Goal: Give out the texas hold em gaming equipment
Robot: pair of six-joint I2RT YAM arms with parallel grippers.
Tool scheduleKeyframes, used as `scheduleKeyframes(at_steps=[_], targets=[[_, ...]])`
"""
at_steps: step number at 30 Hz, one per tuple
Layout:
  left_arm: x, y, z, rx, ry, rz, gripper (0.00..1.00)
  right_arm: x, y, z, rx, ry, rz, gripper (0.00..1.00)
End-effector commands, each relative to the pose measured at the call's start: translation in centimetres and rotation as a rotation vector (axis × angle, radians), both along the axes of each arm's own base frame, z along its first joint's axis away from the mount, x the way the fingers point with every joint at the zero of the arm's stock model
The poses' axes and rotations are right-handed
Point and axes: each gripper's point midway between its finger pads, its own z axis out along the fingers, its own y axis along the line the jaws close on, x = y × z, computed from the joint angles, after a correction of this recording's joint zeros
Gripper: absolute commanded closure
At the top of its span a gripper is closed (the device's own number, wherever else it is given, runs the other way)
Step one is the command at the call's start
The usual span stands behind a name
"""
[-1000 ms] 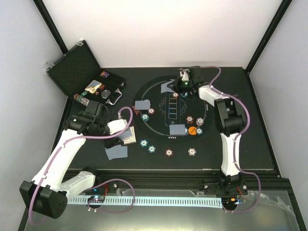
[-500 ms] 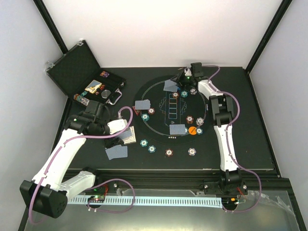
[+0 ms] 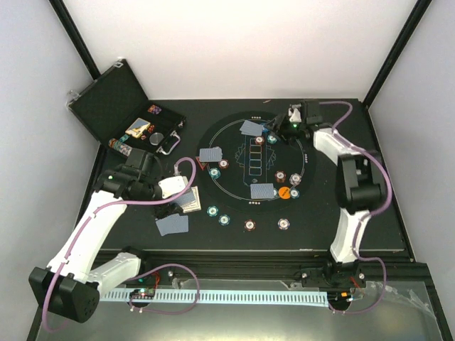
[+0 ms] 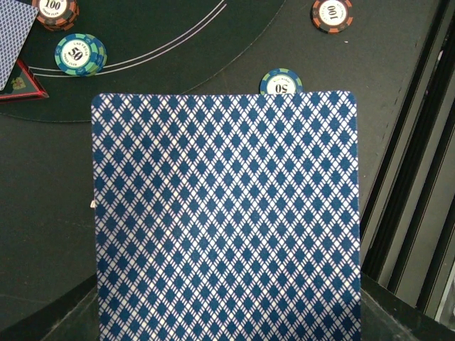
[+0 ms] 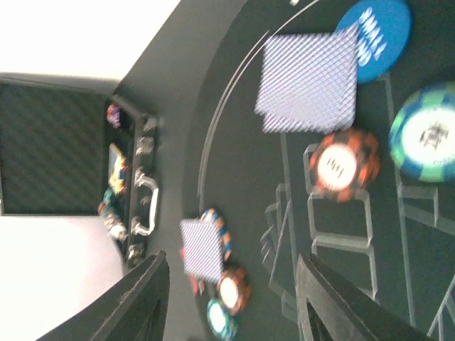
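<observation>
In the left wrist view a blue diamond-backed playing card (image 4: 224,213) fills the frame and hides the jaws. My left gripper (image 3: 174,207) is shut on it at the mat's left edge. Past the card lie teal chips (image 4: 80,54) and two brown-red chips (image 4: 331,14). My right gripper (image 3: 279,131) hovers open and empty over the top of the mat. Beside it lie a card (image 5: 307,82), a blue disc (image 5: 375,32), a brown-red chip (image 5: 343,165) and a teal chip (image 5: 430,138). An orange disc (image 3: 283,192) sits at the mat's front right, near a card (image 3: 262,191).
The round black printed mat (image 3: 234,188) fills the table's middle, with several chips and another card (image 3: 210,154) spread over it. The open black case (image 3: 124,106) stands at the far left corner. The table's front rail (image 3: 249,250) runs below the mat.
My right gripper has opened and drawn back to the right, away from the card at the top of the mat. The left arm and its card have not moved.
</observation>
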Motion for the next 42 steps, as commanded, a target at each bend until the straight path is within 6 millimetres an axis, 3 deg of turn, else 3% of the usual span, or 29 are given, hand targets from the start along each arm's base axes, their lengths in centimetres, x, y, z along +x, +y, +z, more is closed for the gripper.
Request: scheduleKeyframes(at_steps=[1,6,9,13,17,28,35,42], targets=[[0.0,-0.4,1.9,-0.045,-0.037,0.004,0.98,-5.3,2.1,5.3,0.09,-0.143,0.045,0.44],[-0.1,-0.7,2.2,-0.063,-0.04,-0.002,0.98,-15.3,7.9,8.4,0.199,-0.196,0.186,0.22],[-0.2,-0.8,2.2,-0.075,-0.039,-0.007,0.98,-20.9,11.4,10.1,0.261,-0.234,0.286,0.16],[-0.1,-0.9,2.1,-0.08,-0.042,-0.001,0.99,-25.9,14.3,11.0,0.309,-0.249,0.383,0.12],[-0.3,-0.9,2.0,-0.079,-0.04,-0.003,0.98,-29.2,16.8,11.2,0.332,-0.234,0.469,0.13],[-0.5,-0.9,2.1,-0.078,-0.042,-0.014,0.98,-32.8,23.5,9.8,0.369,-0.158,0.62,0.23],[-0.6,-0.7,1.7,-0.069,-0.041,-0.017,0.98,-33.3,26.8,9.1,0.409,-0.129,0.684,0.24],[-0.5,-0.7,1.5,-0.066,-0.04,-0.019,0.98,-33.1,28.4,7.6,0.437,-0.084,0.702,0.29]])
